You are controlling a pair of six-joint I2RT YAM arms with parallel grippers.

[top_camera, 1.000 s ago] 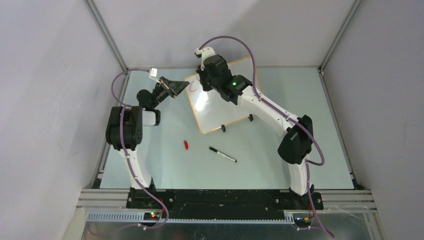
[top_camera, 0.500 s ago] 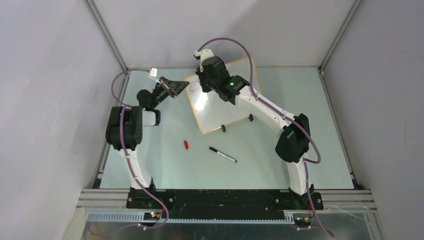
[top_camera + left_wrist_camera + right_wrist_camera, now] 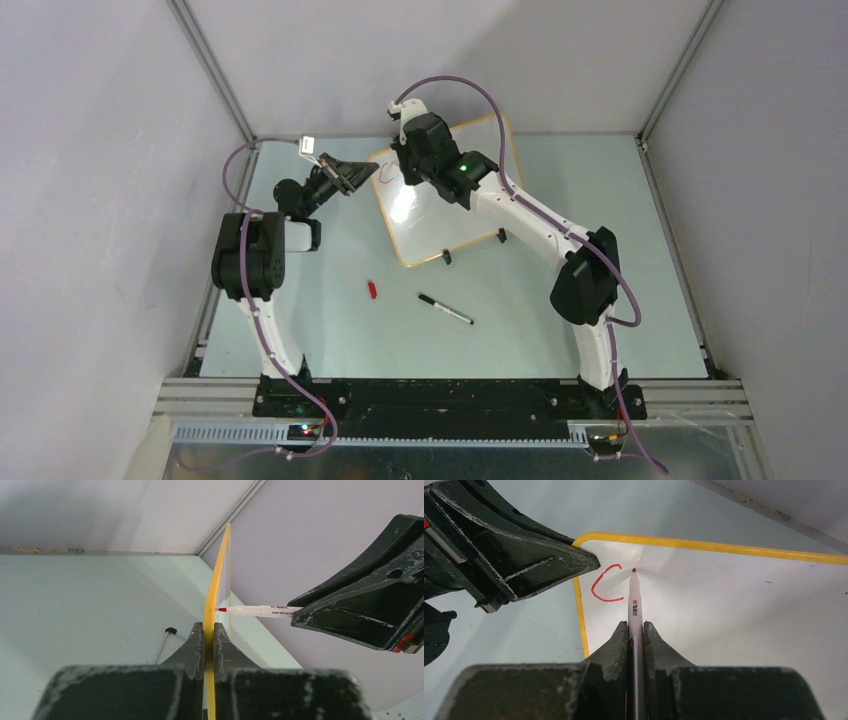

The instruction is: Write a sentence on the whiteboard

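The whiteboard (image 3: 440, 215), white with a yellow rim, stands tilted at the table's back middle. My left gripper (image 3: 368, 172) is shut on its left rim (image 3: 212, 590), and the jaws (image 3: 210, 627) pinch the edge. My right gripper (image 3: 404, 172) is shut on a red marker (image 3: 634, 605) over the board's upper left corner (image 3: 724, 605). Of the sentence, only a red letter "C" (image 3: 604, 586) shows. The marker's tip (image 3: 222, 609) sits at the board's surface, just right of the C's top end.
A red marker cap (image 3: 372, 290) and a black marker (image 3: 446, 309) lie on the pale green table in front of the board. Two black clip feet (image 3: 447, 257) hold the board's near edge. Grey walls enclose the table.
The right gripper with the marker has shifted slightly toward the far left of the board. The left gripper has not moved.
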